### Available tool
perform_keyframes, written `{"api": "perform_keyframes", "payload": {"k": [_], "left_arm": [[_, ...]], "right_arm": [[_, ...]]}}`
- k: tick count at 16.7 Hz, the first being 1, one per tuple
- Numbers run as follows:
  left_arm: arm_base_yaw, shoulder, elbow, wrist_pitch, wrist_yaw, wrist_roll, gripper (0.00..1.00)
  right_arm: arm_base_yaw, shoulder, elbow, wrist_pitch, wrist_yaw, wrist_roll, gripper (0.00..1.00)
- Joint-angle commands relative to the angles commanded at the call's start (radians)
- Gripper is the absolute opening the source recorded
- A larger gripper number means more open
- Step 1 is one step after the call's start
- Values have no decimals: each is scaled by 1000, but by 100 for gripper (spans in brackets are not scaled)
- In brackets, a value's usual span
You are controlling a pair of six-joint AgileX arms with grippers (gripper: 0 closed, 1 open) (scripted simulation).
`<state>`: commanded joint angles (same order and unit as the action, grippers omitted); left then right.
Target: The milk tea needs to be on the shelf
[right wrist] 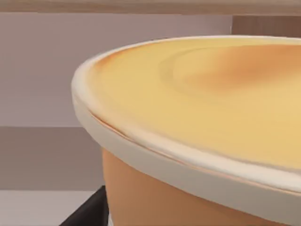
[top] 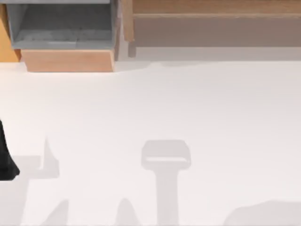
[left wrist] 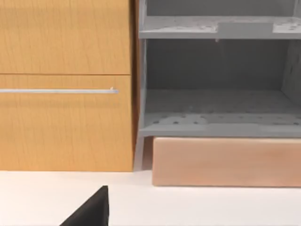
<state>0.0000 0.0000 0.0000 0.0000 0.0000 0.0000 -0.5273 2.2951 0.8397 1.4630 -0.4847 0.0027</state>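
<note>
At the back of the white table stand two pieces of furniture: one long light-brown wooden shelf toward the right, with one upright post and one broad grey-brown recess under its top board, and one grey open cabinet on a wooden base toward the left. The left wrist view shows that cabinet with two grey compartments, beside one orange-brown wooden front bearing one thin metal handle.

There is one milk tea cup, seen close up in the right wrist view: an orange body, a thick cream-white rim, and a smooth yellow-orange lid with a shallow round dip. It sits well away from the recess, right by the right arm's camera.

The left arm is at the table's left edge. I cannot tell how far either gripper is open, nor whether the right one grips the cup.
</note>
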Motion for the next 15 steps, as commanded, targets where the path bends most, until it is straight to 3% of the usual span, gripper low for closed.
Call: {"api": "perform_keyframes", "payload": {"k": [2, 15], "left_arm": [[0, 0, 0, 0, 0, 0, 100], [0, 0, 0, 0, 0, 0, 100]], "right_arm": [[0, 0, 0, 0, 0, 0, 100], [0, 0, 0, 0, 0, 0, 2]]}}
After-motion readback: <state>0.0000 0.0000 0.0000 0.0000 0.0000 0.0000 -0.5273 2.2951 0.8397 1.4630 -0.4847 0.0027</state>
